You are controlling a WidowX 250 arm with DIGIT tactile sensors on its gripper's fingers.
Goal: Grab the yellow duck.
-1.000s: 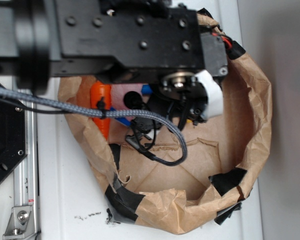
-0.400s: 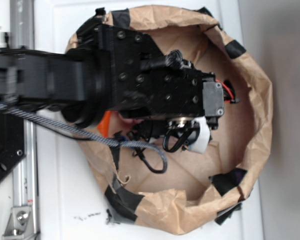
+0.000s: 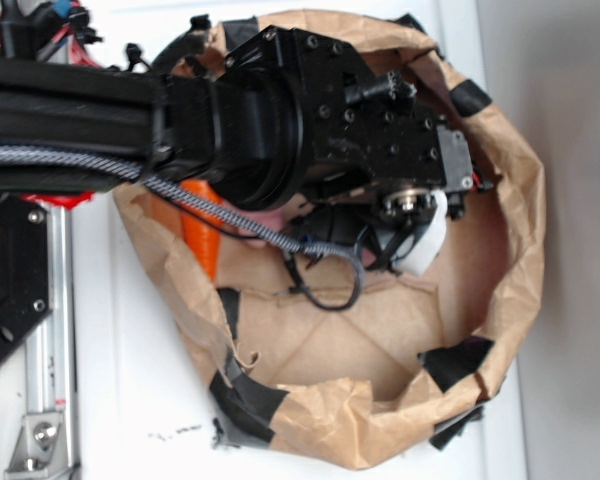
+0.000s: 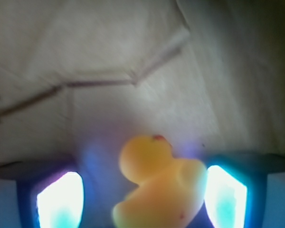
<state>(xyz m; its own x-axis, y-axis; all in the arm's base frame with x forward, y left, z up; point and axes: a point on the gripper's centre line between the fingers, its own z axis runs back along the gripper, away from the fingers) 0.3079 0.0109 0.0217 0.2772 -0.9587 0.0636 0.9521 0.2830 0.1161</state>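
Note:
The yellow duck (image 4: 156, 183) fills the lower middle of the wrist view, lying on brown paper with its tiny red beak at the top. My gripper (image 4: 142, 190) is open around it. The right finger (image 4: 225, 194) is right beside the duck's body, and the left finger (image 4: 59, 199) stands apart from it with a clear gap. In the exterior view the gripper (image 3: 410, 235) reaches down inside the brown paper bag (image 3: 525, 230), and the arm hides the duck.
The bag's crumpled walls, patched with black tape (image 3: 250, 400), ring the gripper. An orange carrot (image 3: 198, 235) lies at the bag's left side, partly under the arm. A black cable (image 3: 325, 295) hangs below the wrist. A metal rail (image 3: 50, 330) runs along the left.
The arm has dropped into the bag and its wrist has turned, with the gripper ending a little further right. More of the carrot shows at the left than 0.4 s ago.

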